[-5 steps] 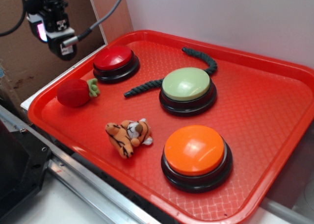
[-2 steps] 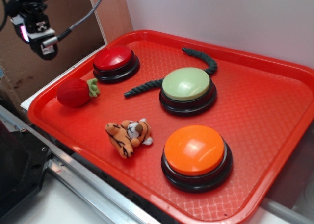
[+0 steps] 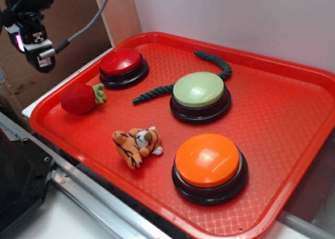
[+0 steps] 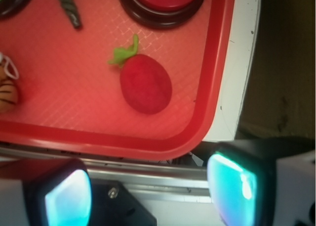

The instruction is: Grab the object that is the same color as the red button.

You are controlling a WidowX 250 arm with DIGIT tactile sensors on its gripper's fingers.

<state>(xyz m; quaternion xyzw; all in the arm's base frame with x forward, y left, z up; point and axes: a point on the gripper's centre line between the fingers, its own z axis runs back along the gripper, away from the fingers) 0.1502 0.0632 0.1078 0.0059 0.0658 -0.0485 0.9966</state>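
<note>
Red tray on a white surface by a white wall; my pincer hangs spread and empty beyond the tray's edge, red plush lying beside the red button.

Even, bright overhead lighting; soft glare on the orange button. Wrist view is soft overall, with the fingers strongly blurred and glowing cyan.

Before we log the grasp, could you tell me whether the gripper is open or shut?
Open: in the wrist view the gripper fingers stand wide apart, holding nothing.
</note>
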